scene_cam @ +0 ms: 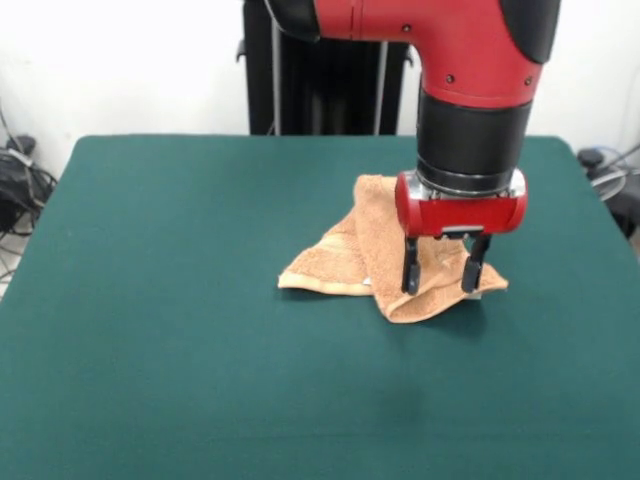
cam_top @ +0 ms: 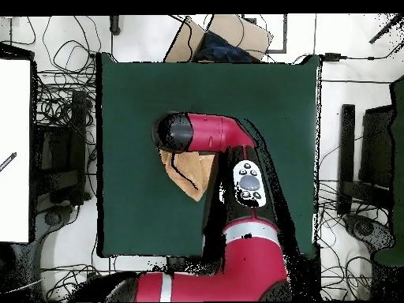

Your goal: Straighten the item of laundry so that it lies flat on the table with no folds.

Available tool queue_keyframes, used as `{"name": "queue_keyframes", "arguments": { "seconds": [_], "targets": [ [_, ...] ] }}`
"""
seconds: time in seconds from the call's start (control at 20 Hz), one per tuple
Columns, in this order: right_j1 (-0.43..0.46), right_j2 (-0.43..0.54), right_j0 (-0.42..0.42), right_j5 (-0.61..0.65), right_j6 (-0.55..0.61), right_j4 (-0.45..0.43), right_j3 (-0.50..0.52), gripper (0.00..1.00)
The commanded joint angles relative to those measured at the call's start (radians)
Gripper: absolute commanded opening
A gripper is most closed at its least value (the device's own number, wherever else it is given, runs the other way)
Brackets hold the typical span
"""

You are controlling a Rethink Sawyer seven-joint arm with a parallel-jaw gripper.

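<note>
while jaws (scene_cam: 439,274) gape, crumpled towel (scene_cam: 365,255) beneath

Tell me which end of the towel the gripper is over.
The end on the picture's right in the front view: the open gripper stands over the towel there. The pointed end toward the picture's left lies uncovered on the table.

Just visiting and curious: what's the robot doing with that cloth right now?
Gripper open, fingers down over the towel. Towel crumpled, folded over itself on the green table, not flat yet. Nothing else in the way.
</note>
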Motion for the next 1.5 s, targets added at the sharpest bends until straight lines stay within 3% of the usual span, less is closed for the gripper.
{"name": "queue_keyframes", "arguments": {
  "seconds": [0.05, 0.6, 0.7, 0.95, 1.45, 1.5],
  "targets": [
    [-0.084, 0.036, 0.039, -0.036, 0.193, 0.024, 0.186, 1.0],
    [-0.074, 0.064, 0.013, -0.027, 0.156, 0.035, 0.204, 1.0],
    [-0.063, 0.062, 0.013, -0.026, 0.155, 0.034, 0.194, 1.0],
    [0.073, 0.092, -0.011, -0.02, 0.097, 0.025, 0.058, 1.0],
    [0.072, 0.08, 0.003, -0.044, 0.083, -0.009, 0.039, 1.0],
    [0.071, 0.081, 0.004, -0.041, 0.075, -0.015, 0.035, 0.0]
  ]
}}
